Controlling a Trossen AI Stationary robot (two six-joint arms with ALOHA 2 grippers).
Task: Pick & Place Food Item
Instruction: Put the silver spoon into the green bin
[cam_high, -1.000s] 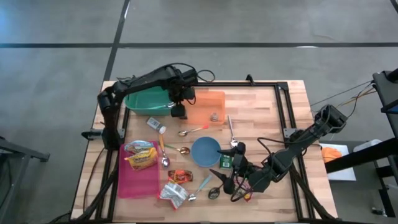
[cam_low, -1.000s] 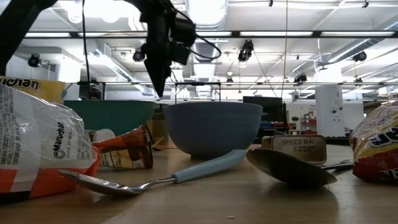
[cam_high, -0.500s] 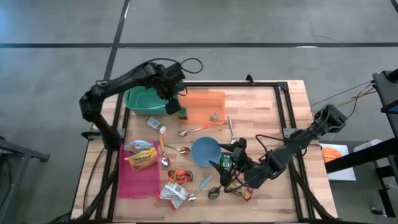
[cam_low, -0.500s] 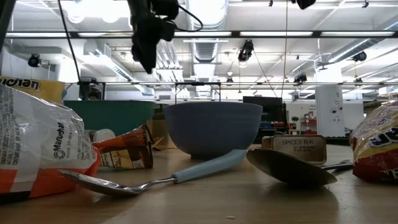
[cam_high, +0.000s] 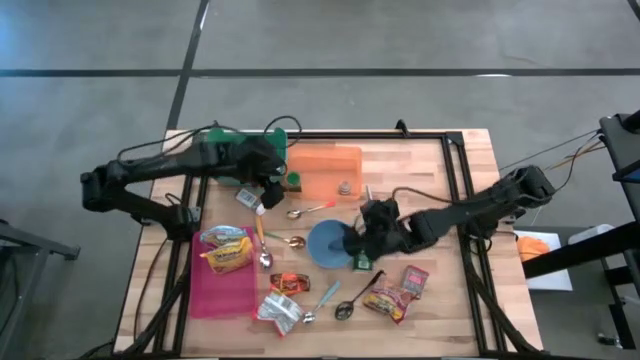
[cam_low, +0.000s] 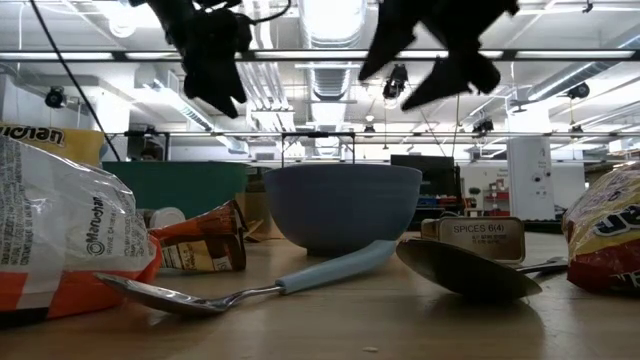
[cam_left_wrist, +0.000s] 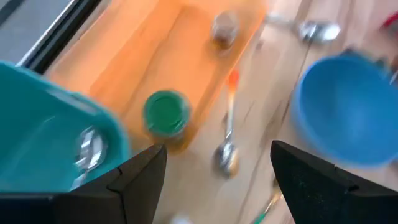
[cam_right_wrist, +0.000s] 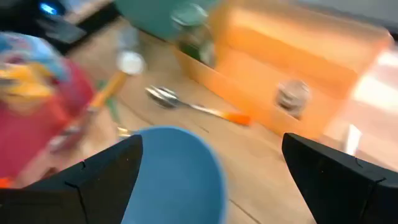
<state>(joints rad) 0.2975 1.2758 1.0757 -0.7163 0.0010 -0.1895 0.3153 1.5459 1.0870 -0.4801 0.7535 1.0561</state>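
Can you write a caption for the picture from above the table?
Two open grippers, left gripper by the orange tray, right gripper over the blue bowl.

Green-lidded jar upright, touching orange tray beside green bin

"Maruchan" on noodle packet; "SPICES 6(4)" on small tin.

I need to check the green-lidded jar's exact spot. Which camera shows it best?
The left wrist view: the green-lidded jar fills the frame's middle, upright in the orange tray's corner beside the teal bin. The high view shows it small; the right wrist view blurs it; the low view doesn't show it.
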